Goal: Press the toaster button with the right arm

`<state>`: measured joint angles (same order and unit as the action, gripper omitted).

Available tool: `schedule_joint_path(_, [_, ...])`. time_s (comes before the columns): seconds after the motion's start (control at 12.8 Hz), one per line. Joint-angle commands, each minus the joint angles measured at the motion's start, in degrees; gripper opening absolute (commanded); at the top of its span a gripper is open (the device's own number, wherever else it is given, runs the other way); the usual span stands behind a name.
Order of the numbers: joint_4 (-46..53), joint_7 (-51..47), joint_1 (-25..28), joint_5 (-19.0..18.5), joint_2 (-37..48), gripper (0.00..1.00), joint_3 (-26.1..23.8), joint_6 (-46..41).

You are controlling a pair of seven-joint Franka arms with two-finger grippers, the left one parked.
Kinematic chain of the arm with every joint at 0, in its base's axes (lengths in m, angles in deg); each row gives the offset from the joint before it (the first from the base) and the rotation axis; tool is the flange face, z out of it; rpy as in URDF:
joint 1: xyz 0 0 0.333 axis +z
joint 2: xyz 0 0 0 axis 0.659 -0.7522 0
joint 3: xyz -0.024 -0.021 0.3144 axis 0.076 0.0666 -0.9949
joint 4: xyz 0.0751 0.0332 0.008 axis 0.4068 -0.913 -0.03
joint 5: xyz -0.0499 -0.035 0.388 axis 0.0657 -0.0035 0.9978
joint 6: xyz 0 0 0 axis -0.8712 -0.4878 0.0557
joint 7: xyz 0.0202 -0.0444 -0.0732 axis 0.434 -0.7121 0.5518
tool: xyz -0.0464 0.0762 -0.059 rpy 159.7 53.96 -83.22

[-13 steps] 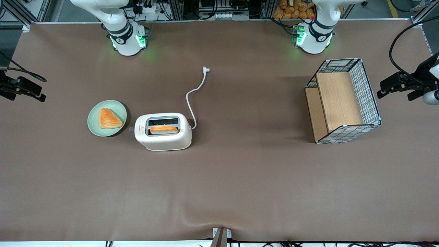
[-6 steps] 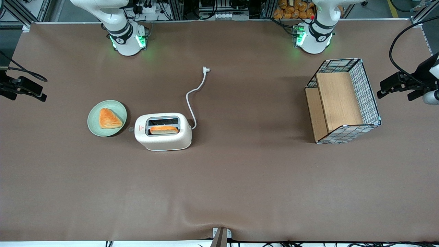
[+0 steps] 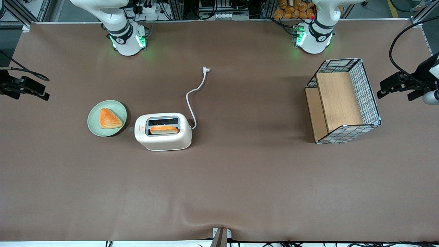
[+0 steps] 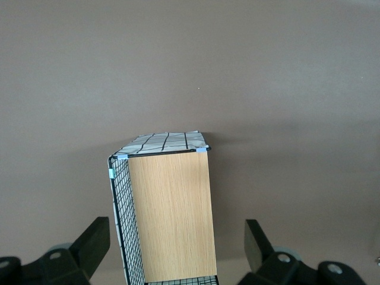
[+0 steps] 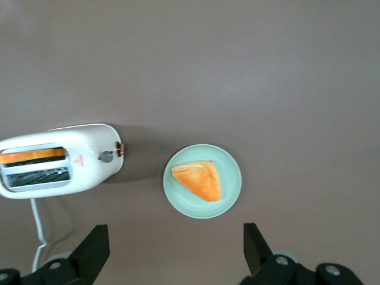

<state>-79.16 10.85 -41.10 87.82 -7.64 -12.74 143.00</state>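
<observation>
The cream-white toaster (image 3: 163, 131) stands on the brown table with a slice of toast (image 3: 164, 129) in the slot nearer the front camera. Its small grey button (image 3: 131, 129) sticks out of the narrow end by the red triangle sticker, facing the green plate. The right wrist view also shows the toaster (image 5: 59, 166) and the button (image 5: 105, 157). My right gripper (image 3: 36, 90) hangs open and empty above the table at the working arm's end, well apart from the toaster, with the plate between them. Its fingers (image 5: 98, 246) stand wide apart around bare table (image 5: 176, 249).
A green plate (image 3: 94, 125) with a triangular pastry (image 3: 109, 118) sits beside the toaster's button end. The white cord (image 3: 190, 99) runs from the toaster to its plug (image 3: 205, 70), farther from the camera. A wire basket with wooden panels (image 3: 372, 103) stands toward the parked arm's end.
My right gripper has drifted slightly toward the middle of the table. The toaster, plate and basket have not moved.
</observation>
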Motion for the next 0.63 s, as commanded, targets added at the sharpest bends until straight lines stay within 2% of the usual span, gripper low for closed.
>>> schedule_joint_path(0.0, [0.3, -0.5, -0.6, 1.8, -0.3, 1.00, -0.1, -1.2])
schedule_joint_path(0.31, [-0.4, -0.4, -0.6, 1.8, -0.4, 0.98, -0.1, -1.5])
schedule_joint_path(0.47, [-1.1, -0.2, -0.6, 1.8, -0.4, 0.71, -0.1, -1.7])
schedule_joint_path(0.55, [-1.1, -0.3, -0.4, 1.8, -0.4, 0.51, -0.1, -2.2])
